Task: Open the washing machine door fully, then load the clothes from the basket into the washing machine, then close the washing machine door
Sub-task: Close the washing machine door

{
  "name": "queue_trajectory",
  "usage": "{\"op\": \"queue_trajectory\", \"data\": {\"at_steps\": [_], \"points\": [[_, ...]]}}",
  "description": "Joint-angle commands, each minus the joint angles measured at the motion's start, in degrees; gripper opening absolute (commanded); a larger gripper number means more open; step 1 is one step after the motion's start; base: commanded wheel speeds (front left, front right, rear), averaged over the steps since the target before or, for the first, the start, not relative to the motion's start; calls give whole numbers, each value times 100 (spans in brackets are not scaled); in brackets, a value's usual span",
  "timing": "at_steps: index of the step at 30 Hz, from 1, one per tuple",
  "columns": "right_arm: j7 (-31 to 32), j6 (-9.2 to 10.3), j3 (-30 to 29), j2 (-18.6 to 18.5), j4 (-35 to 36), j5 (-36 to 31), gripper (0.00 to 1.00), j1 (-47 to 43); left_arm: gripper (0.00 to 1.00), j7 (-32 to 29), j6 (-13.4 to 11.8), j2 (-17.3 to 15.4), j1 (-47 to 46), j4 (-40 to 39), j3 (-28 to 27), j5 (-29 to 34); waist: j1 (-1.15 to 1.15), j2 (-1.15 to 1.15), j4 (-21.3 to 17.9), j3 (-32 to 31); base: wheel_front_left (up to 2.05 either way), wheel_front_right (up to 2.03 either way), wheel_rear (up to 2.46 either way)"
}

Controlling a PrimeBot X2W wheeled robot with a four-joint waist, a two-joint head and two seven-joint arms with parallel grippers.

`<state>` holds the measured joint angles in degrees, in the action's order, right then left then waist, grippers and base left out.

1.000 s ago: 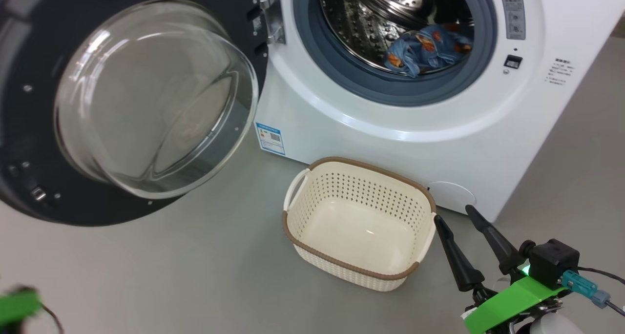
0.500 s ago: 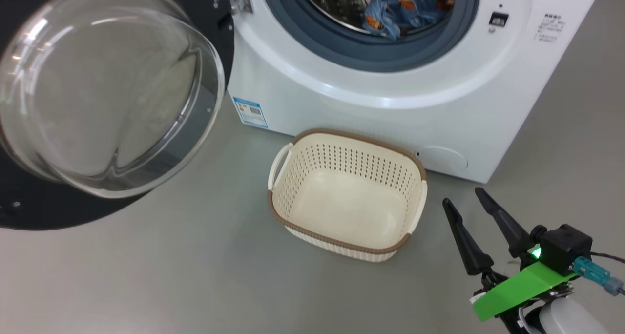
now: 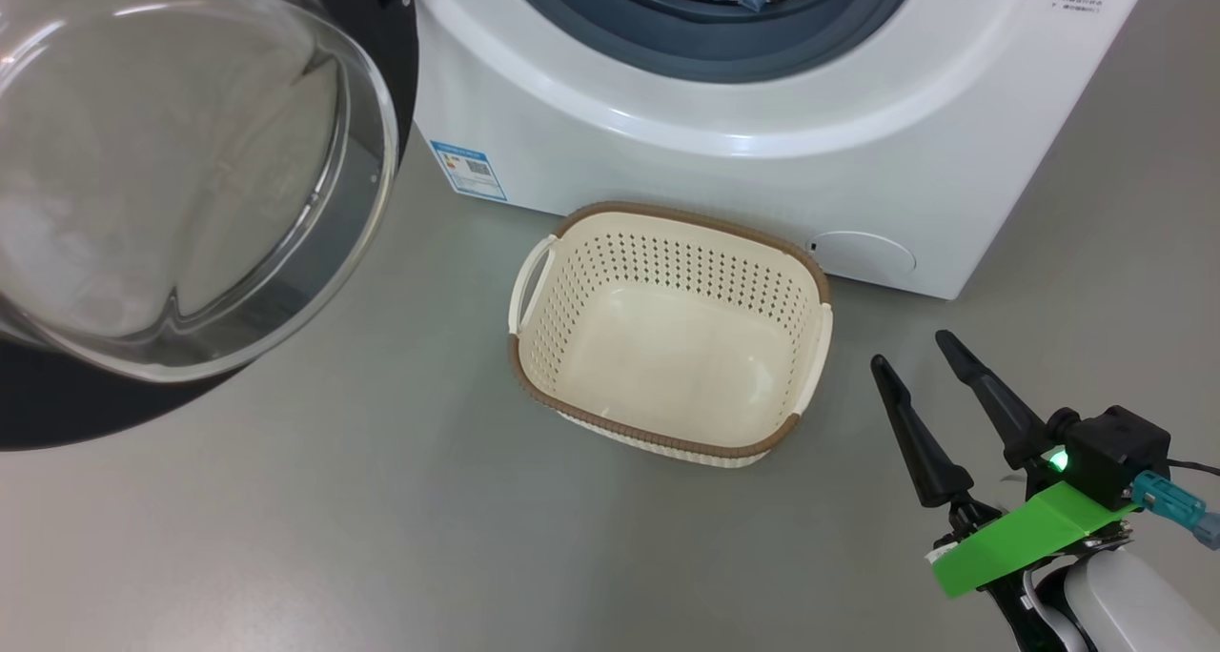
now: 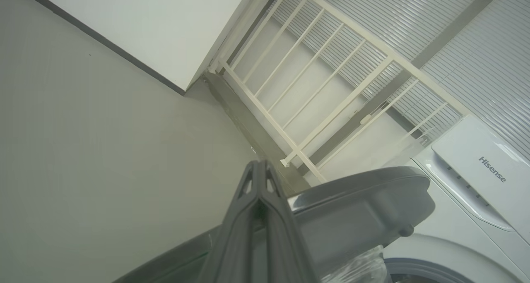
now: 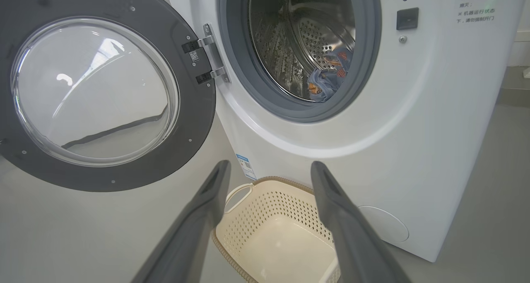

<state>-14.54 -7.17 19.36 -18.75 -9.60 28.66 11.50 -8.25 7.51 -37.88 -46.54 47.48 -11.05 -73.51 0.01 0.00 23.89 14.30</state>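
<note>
**Inspector:** Fingers first. The right gripper holds its two dark fingers spread wide, with nothing between them. The left gripper has its pair pressed flat together, gripping nothing.

**Clerk:** Containers?

**Inspector:** The basket stands upright on the floor, just in front of the washing machine and near its round lower cover. Its cream bottom lies bare. The drum holds the clothes, a crumpled blue bundle with orange prints. They lie low, close behind the seal.

**Clerk:** The door?

**Inspector:** The washing machine door stands wide open on its hinge, left of the opening. Its glass bowl bulges toward the head camera.

**Clerk:** Arm poses?

**Inspector:** The right gripper sits at the lower right of the head view, just right of the basket and apart from it. Its fingers angle up toward the machine front, and a green band crosses its wrist. In the left wrist view the closed fingers rise across the door's grey edge, pointing toward a white railing. Whether they touch the door, I cannot tell.
</note>
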Motion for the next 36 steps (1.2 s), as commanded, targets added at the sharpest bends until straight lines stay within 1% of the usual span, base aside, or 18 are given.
{"op": "queue_trajectory", "data": {"at_steps": [1, 5, 8, 13, 16, 20, 24, 36], "points": [[-46, -32, 119, -99, 154, 0, 100, 109, 0, -167, -2, -552, -245, 14, -69, -54, -1, 0, -23, 43, 0, 0, 0], [-46, -32, 134, -154, 160, 12, 100, 128, 0, -514, -2, -663, -431, 312, 73, -108, -1, 0, -34, 87, 0, 0, 0], [-46, -32, 142, -177, 153, 17, 100, 139, 0, -623, -2, -731, -527, 519, 148, -108, -1, 0, -40, 97, 0, 0, 0], [-46, -32, 156, -181, 135, 16, 100, 137, 0, -679, -2, -768, -576, 778, 270, -43, -1, 0, -41, 69, 0, 0, 0], [-46, -32, 160, -178, 133, 16, 100, 128, 0, -610, -2, -805, -564, 1023, 308, 19, -1, 0, -45, 46, 0, 0, 0], [-46, -32, 185, -178, 126, 26, 100, 107, 0, -668, -2, -775, -508, 1245, 368, 35, -1, 0, -48, 8, 0, 0, 0], [-46, -32, 202, -190, 120, 36, 100, 88, 0, -860, -2, -722, -464, 1292, 440, 2, -1, 0, -50, -20, 0, 0, 0], [-46, -32, 207, -193, 105, 45, 100, 64, 0, -1861, -2, -636, -274, 1058, 638, -275, -1, 0, -54, -101, 0, 0, 0]]}}
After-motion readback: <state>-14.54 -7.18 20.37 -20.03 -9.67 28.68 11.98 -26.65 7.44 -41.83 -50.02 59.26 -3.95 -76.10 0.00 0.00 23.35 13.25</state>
